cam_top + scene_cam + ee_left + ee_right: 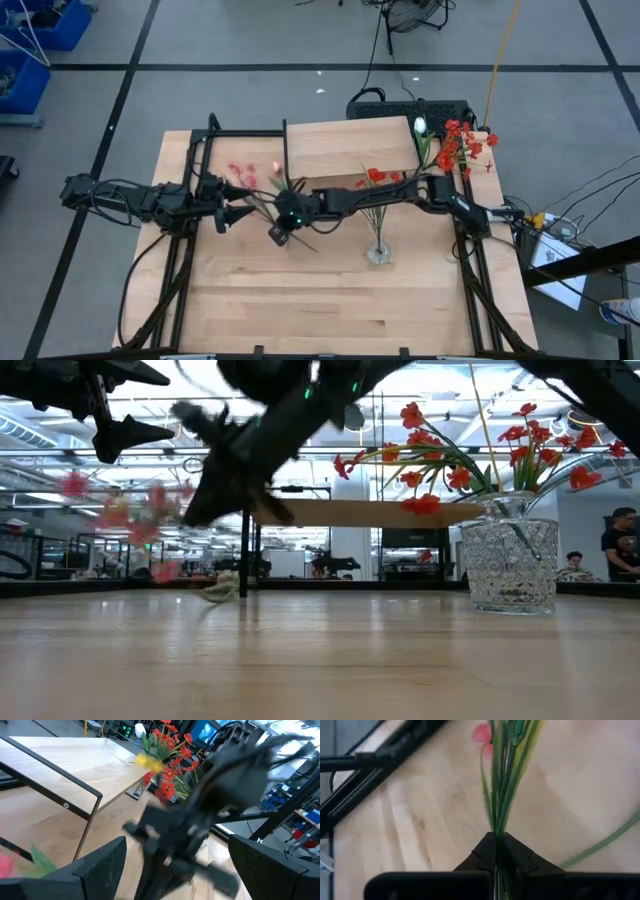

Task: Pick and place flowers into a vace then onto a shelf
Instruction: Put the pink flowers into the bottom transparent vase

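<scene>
The right gripper point(496, 851) was clamped on a pink spray's point(262, 178) stems, low down, so the blossoms hung clear of the fingers for feeding into the vase point(378, 252). It was over the table point(300, 300), left of the vase and in front of the shelf point(350, 148). The vase stood on the table, not the shelf, and held 1 red spray point(380, 177). More flowers point(462, 145) lay by the shelf's right end. The left gripper point(238, 203) waited just beside, fingers spread and empty, likely keeping clear.
</scene>
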Controlling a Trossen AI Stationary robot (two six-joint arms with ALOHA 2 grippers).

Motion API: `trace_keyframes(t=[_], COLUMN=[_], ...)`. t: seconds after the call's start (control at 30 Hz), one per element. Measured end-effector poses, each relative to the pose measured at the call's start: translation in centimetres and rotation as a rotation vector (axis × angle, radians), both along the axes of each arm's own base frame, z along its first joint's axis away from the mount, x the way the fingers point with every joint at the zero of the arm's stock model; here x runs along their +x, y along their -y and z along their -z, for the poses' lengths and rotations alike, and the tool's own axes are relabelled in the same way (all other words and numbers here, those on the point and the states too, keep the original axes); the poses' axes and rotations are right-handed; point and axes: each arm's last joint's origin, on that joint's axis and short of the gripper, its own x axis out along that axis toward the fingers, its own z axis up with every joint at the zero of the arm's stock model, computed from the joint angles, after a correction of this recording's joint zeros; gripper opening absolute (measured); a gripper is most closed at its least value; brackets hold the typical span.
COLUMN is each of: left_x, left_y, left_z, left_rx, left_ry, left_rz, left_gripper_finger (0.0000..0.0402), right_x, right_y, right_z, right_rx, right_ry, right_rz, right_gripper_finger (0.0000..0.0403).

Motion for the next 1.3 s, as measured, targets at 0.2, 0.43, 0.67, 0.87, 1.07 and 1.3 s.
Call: trace_keyframes(t=[0.2,0.43,0.67,0.87,1.07,1.3], left_x=[0.0,0.1,0.1,0.1,0.1,0.1], left_y=[0.0,0.1,0.1,0.1,0.1,0.1], left_z=[-0.3,-1.5,-1.9,-1.9,-2.0,-1.9], left_rx=[-0.027,-0.041,-0.01,-0.008,-0.004,0.014], left_ry=[0.035,0.158,0.196,0.194,0.197,0.189], left_rz=[0.011,0.044,0.045,0.043,0.036,0.017], left_gripper_finger=[0.0351,0.0351,0.0351,0.0351,0.0351,0.0351], right_x=[-1.2,-3.6,-5.7,-9.0,-14.0,-20.4], right_y=[-0.7,-1.1,-3.6,-6.1,-9.1,-11.5], right_z=[-5.3,-9.9,-13.2,-12.9,-10.5,-8.1], right_rx=[-0.106,-0.263,-0.458,-0.617,-0.682,-0.713], right_ry=[0.135,0.161,0.205,0.214,0.367,0.488], right_rz=[0.05,0.154,0.208,0.368,0.49,0.614], right_gripper_finger=[0.0003,0.0002,0.0001,0.0001,0.0,0.0])
